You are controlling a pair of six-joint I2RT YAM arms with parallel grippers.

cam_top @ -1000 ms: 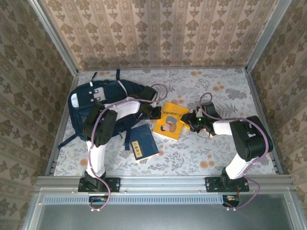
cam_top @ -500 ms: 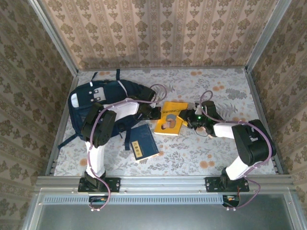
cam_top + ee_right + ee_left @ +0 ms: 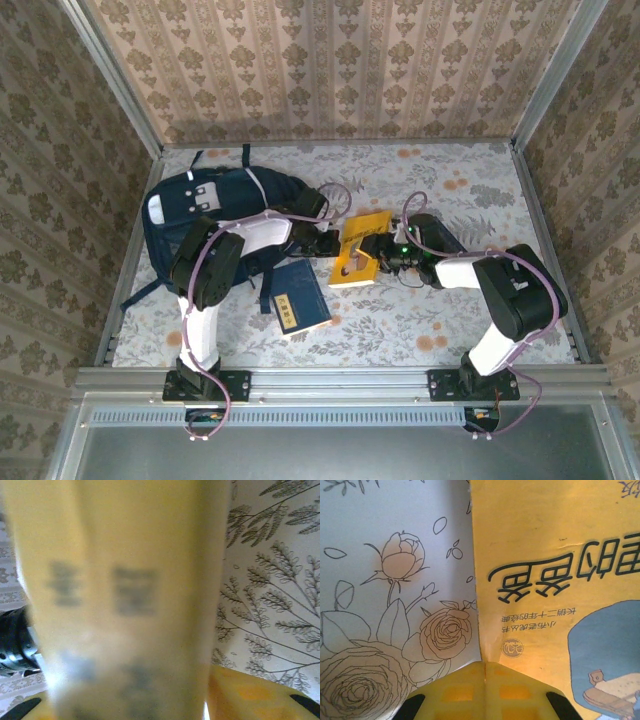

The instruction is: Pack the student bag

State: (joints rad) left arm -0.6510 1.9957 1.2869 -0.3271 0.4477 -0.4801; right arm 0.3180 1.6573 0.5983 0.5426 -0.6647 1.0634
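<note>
Top external view, contents by size.

Table [image 3: 450,300]: floral cover, walled on three sides.

Bag [image 3: 215,195]: navy, lying flat at the back left of the table, with a white patch near its left end and straps trailing toward the near left. The left arm [image 3: 215,265] reaches across its near right part. Both grippers are to the right of the bag. The left one is just off its right end and the right one is farther out, with the book between them.

Book [image 3: 352,262]: yellow, mid-table, right of the bag and clear of it. It is tipped up rather than lying flat.

Booklet [image 3: 298,297]: navy with a yellow label, flat on the table. It is near the bag's right end and just left of the book's near corner.

Left gripper [image 3: 327,243]: closed, between the bag's right end and the book's left edge. In the left wrist view its yellow fingertips [image 3: 465,690] meet right at that edge. Whether they pinch the cover cannot be told.

Right gripper [image 3: 372,250]: on the book's right part, well apart from the bag. In the right wrist view the blurred book stands between its fingers [image 3: 250,695], held with the jaws partly apart.
</note>
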